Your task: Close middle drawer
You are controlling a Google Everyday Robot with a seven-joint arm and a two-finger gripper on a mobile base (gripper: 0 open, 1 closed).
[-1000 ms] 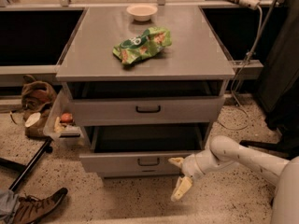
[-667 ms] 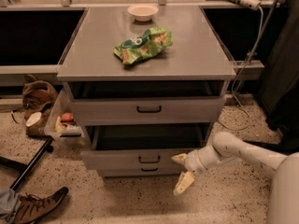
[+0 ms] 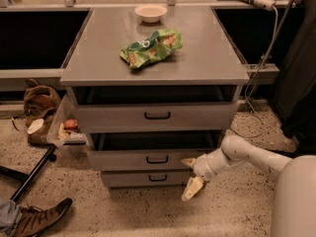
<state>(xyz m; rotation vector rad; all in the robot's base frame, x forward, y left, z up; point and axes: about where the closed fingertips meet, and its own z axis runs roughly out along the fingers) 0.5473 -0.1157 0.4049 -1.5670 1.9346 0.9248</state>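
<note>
The middle drawer point(image 3: 148, 159) is a low grey front with a small dark loop handle, between the taller top front point(image 3: 157, 115) and the narrower bottom front point(image 3: 148, 177). It stands out a little from the cabinet, with a dark gap of its inside showing above the front. My gripper point(image 3: 189, 176) comes in from the right on a white arm point(image 3: 247, 156). It is open. Its upper finger point(image 3: 187, 161) is at the right end of the middle drawer's front, and its lower finger point(image 3: 192, 187) hangs below, beside the bottom drawer.
The top drawer is also partly out. On the cabinet top lie a green snack bag point(image 3: 150, 47) and a white bowl point(image 3: 150, 13). A clear bin point(image 3: 66, 130), boots point(image 3: 37, 105) and a shoe point(image 3: 42, 218) are on the floor at left. Cables point(image 3: 259, 73) hang at right.
The middle drawer has slid back into the cabinet, and the bottom front now shows below it. My gripper has moved with it toward the cabinet.
</note>
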